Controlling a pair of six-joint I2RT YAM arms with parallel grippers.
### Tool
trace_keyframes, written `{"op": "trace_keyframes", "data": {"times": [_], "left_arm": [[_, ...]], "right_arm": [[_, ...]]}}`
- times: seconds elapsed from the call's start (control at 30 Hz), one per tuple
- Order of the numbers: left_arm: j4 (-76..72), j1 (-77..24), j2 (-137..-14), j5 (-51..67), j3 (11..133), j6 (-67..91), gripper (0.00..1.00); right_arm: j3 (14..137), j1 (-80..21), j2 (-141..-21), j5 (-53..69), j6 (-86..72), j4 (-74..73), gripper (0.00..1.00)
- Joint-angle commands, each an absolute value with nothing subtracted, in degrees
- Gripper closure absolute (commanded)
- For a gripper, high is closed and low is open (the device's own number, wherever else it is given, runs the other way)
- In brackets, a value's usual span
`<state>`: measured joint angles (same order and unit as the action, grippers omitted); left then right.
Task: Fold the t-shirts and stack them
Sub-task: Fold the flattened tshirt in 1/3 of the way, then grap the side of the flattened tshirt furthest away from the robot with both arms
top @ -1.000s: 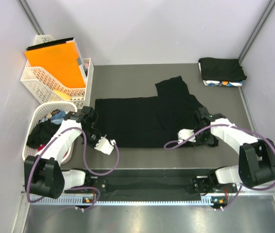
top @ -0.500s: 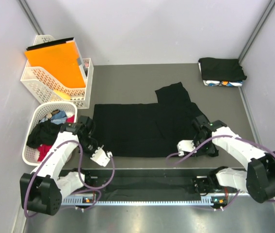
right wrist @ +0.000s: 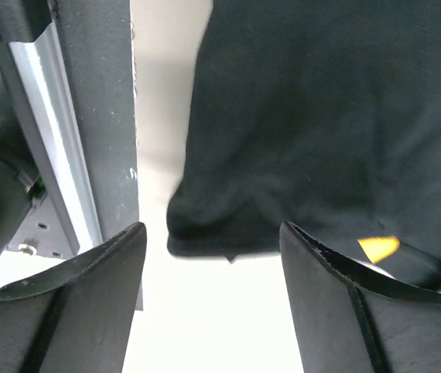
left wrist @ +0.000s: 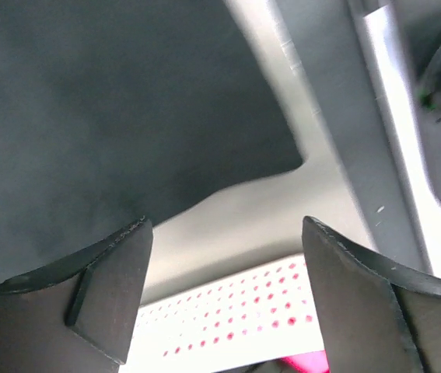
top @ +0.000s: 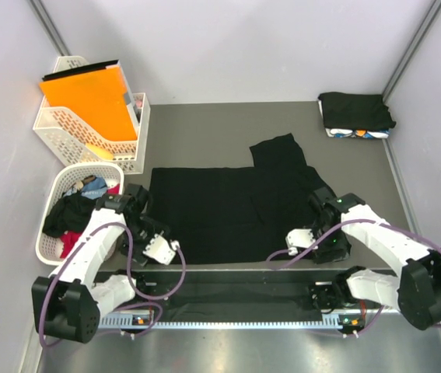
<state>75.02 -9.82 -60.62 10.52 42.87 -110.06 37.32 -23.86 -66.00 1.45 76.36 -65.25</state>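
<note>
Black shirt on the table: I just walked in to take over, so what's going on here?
A black t-shirt is being folded by the robot and lies flat on the table. The left gripper and right gripper are both open by its near corners, holding nothing. A stack of folded shirts sits in the far right corner, and more clothes wait in the basket on the left.

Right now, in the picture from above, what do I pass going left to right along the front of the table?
round white lattice basket with clothes in it → left gripper → black t-shirt spread flat → right gripper
</note>
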Motion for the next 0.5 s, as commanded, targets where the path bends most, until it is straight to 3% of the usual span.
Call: {"op": "trace_keyframes", "data": {"times": [0.0,0.17,0.3,0.47], "left_arm": [[85.86,-9.49,-62.14,10.99,50.61,-108.37,0.17],[77.29,-9.49,-62.84,11.34,57.56,-100.74,0.16],[57.70,-9.40,-66.52,10.46,59.32,-87.31,0.17],[42.24,-9.40,-76.27,11.25,62.05,-73.15,0.19]], "right_arm": [[44.46,-24.35,-63.46,5.18,76.38,-70.39,0.30],[54.11,-24.08,-62.40,7.64,72.87,-73.48,0.30],[60.81,-20.67,-64.94,9.57,66.02,-61.75,0.25],[75.38,-15.83,-81.62,14.40,52.60,-54.85,0.30]]}}
